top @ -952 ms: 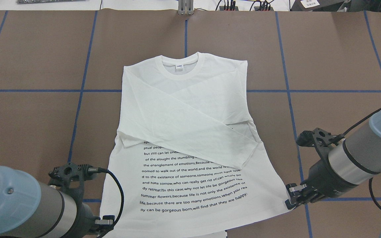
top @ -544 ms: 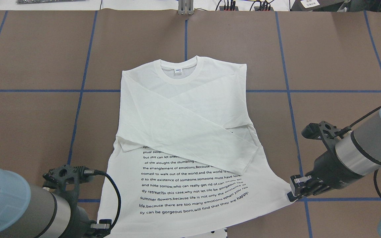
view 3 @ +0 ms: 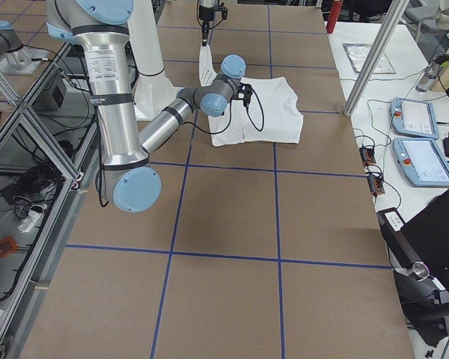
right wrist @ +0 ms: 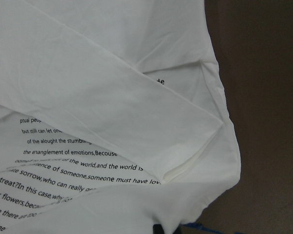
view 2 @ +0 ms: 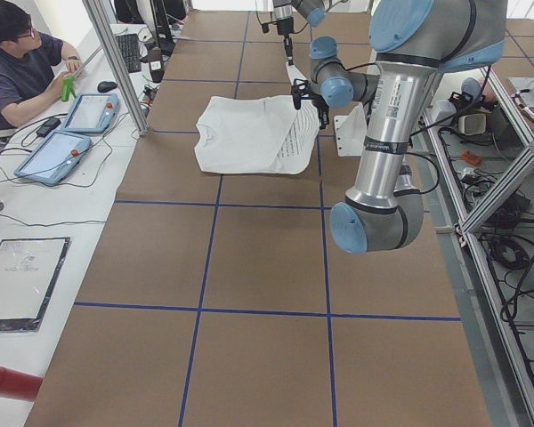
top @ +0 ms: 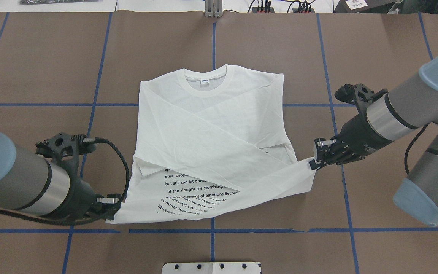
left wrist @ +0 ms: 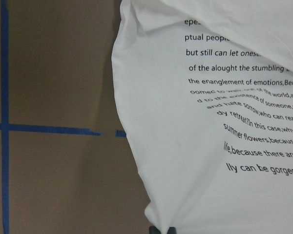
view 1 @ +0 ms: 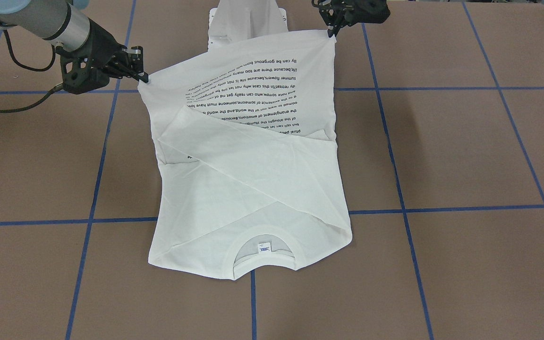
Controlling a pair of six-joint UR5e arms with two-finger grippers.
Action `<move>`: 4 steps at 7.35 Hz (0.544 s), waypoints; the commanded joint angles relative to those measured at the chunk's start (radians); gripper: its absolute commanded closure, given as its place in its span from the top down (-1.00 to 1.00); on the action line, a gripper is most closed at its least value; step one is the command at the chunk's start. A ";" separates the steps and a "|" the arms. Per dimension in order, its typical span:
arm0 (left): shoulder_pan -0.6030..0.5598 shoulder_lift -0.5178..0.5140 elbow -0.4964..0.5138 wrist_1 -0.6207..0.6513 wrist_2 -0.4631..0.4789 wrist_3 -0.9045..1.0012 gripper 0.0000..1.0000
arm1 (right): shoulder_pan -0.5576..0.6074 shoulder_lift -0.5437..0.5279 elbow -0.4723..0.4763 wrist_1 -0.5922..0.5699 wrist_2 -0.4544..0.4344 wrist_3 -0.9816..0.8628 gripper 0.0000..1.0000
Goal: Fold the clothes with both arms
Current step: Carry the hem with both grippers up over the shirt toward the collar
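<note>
Left gripper point(top: 113, 208) and right gripper point(top: 312, 164), each clamped on a hem corner of the shirt point(top: 211, 125) lying at the middle of the desk point(top: 32, 57), have raised its near hem toward the far collar; bottom-up fold judged begun.

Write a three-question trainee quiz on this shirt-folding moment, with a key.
1. True or false: the left gripper is open and clear of the shirt.
2. Which part of the shirt does the right gripper hold? A) the collar B) a hem corner C) a sleeve cuff
3. Fill in: the two sleeves lie ____ over the chest.
Key: 1 false, the left gripper is shut on a hem corner; 2 B; 3 crossed.
</note>
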 commanded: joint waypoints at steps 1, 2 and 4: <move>-0.095 -0.045 0.108 -0.011 -0.017 0.059 -1.00 | 0.073 0.045 -0.042 -0.002 -0.005 0.001 -1.00; -0.138 -0.059 0.127 -0.023 -0.019 0.064 -1.00 | 0.096 0.096 -0.092 -0.003 -0.005 0.001 -1.00; -0.219 -0.103 0.197 -0.028 -0.019 0.097 -1.00 | 0.123 0.170 -0.178 -0.003 -0.005 0.001 -1.00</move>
